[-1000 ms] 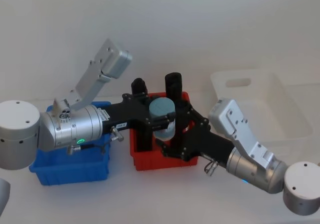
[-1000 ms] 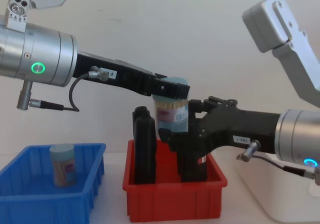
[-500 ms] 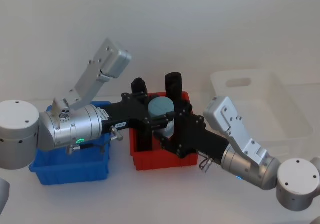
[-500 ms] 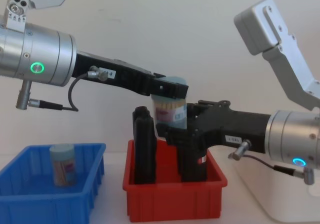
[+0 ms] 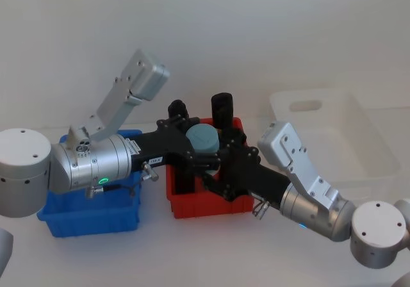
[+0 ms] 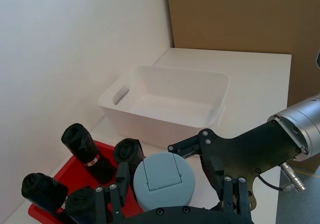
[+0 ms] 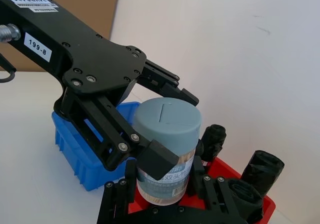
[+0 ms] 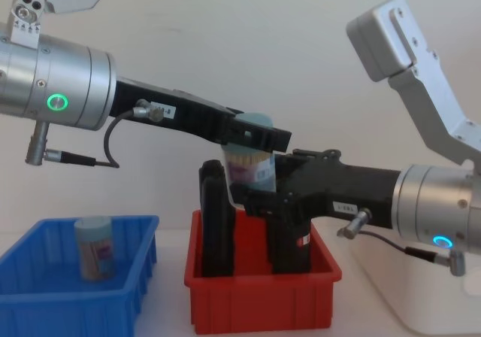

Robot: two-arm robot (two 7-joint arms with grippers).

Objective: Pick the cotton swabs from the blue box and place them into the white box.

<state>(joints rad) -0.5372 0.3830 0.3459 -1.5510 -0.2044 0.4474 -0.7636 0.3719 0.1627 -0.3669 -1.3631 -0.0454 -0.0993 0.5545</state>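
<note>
My matt black right hand (image 8: 254,136) is pinching a small clear glossy plastic jar of cotton swabs (image 7: 165,179) with a matt pale blue lid; the shallow red plastic bin (image 8: 259,303) and large smooth white plastic tub (image 6: 160,126) are gleaming softly.

I see the right gripper (image 7: 172,129) pinching an upright, blue-lidded cotton swab jar (image 7: 166,151); blue box (image 7: 75,144) and red bin (image 7: 221,170) beyond.

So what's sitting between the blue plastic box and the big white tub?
A shallow red plastic bin with tall black rolls standing in it. The chest view shows it sitting between the blue box and the white tub.
</note>
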